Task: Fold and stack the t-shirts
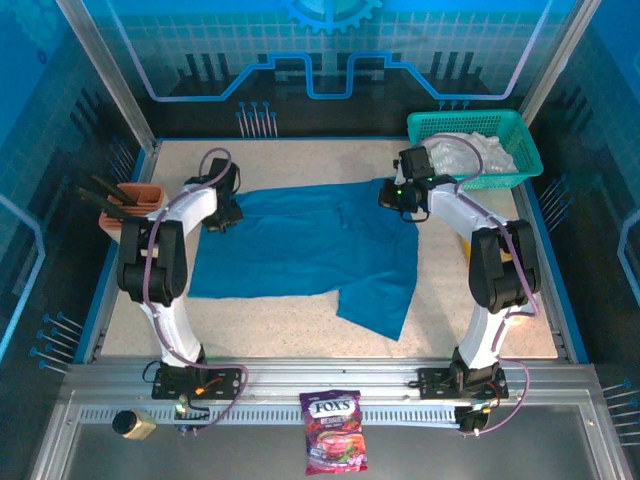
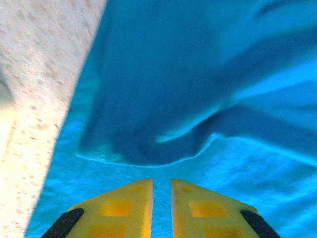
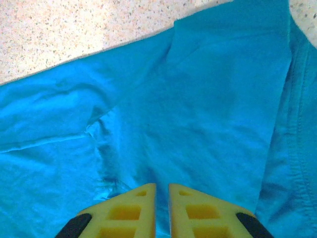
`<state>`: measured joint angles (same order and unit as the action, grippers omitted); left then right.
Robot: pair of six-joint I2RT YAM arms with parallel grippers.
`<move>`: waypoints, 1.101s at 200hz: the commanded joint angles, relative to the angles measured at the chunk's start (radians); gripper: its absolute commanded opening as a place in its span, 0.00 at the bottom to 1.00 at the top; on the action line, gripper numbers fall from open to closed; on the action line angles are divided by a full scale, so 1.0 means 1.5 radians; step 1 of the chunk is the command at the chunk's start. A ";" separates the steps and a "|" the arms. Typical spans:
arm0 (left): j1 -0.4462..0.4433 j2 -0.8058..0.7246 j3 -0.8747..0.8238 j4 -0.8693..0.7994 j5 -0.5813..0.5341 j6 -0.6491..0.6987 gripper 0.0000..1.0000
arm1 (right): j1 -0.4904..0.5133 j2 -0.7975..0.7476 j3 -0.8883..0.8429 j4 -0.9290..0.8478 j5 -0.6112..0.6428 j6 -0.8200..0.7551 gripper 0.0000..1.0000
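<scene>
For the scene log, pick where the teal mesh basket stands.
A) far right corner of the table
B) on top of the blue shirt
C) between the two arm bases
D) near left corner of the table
A: in the top view the basket stands at the far right corner of the table, while the blue t-shirt lies spread across the middle.

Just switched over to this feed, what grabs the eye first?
The big teal-blue t-shirt spread across the middle of the table, one flap trailing toward the near right. The left gripper and right gripper sit at its far corners, jaws nearly together, just above the cloth. A green mesh basket stands far right.
</scene>
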<state>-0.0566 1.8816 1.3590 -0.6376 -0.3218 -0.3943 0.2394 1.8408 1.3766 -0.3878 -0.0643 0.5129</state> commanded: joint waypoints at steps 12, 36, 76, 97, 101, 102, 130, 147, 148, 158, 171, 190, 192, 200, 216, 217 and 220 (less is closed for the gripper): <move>0.002 -0.035 0.096 -0.058 -0.068 -0.006 0.27 | -0.028 0.037 0.093 -0.052 -0.007 -0.038 0.26; 0.018 0.022 0.168 -0.091 -0.070 -0.007 0.28 | -0.040 0.112 0.179 -0.088 -0.014 -0.055 0.30; 0.031 0.157 0.273 -0.113 -0.030 -0.001 0.17 | -0.056 0.234 0.318 -0.131 -0.033 -0.061 0.21; 0.031 0.202 0.284 -0.117 -0.014 -0.013 0.16 | -0.062 0.280 0.372 -0.150 -0.032 -0.056 0.20; 0.031 0.208 0.282 -0.116 -0.013 -0.015 0.16 | -0.062 0.288 0.380 -0.153 -0.031 -0.055 0.20; 0.031 0.210 0.282 -0.115 -0.014 -0.016 0.16 | -0.062 0.289 0.382 -0.154 -0.031 -0.055 0.20; 0.035 0.253 0.291 -0.116 -0.014 -0.021 0.17 | -0.061 0.343 0.417 -0.171 -0.033 -0.040 0.19; 0.041 0.286 0.337 -0.148 -0.008 -0.021 0.16 | -0.055 0.366 0.424 -0.174 -0.013 -0.030 0.16; 0.041 0.287 0.339 -0.150 -0.009 -0.021 0.16 | -0.055 0.368 0.424 -0.175 -0.011 -0.029 0.16; 0.043 0.303 0.366 -0.162 -0.017 -0.016 0.18 | -0.051 0.385 0.436 -0.184 0.006 -0.025 0.15; 0.046 0.335 0.420 -0.197 -0.022 -0.009 0.19 | -0.046 0.410 0.458 -0.201 0.028 -0.018 0.13; 0.051 0.401 0.521 -0.270 -0.028 0.002 0.19 | -0.037 0.450 0.502 -0.236 0.085 -0.007 0.11; 0.051 0.409 0.532 -0.276 -0.028 0.003 0.19 | -0.036 0.454 0.507 -0.242 0.091 -0.006 0.11; 0.053 0.438 0.573 -0.310 -0.029 0.006 0.19 | -0.033 0.468 0.527 -0.261 0.119 -0.001 0.09; 0.056 0.461 0.622 -0.341 -0.029 0.011 0.19 | -0.029 0.489 0.554 -0.286 0.164 0.011 0.07; 0.056 0.461 0.624 -0.342 -0.030 0.011 0.19 | -0.029 0.490 0.555 -0.287 0.167 0.012 0.07; 0.056 0.465 0.629 -0.345 -0.032 0.011 0.20 | -0.028 0.491 0.557 -0.289 0.174 0.015 0.07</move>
<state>0.0116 2.5149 2.2177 -0.9913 -0.3565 -0.3973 0.1772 2.5080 2.1704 -0.6991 0.0547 0.4938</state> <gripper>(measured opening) 0.190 0.078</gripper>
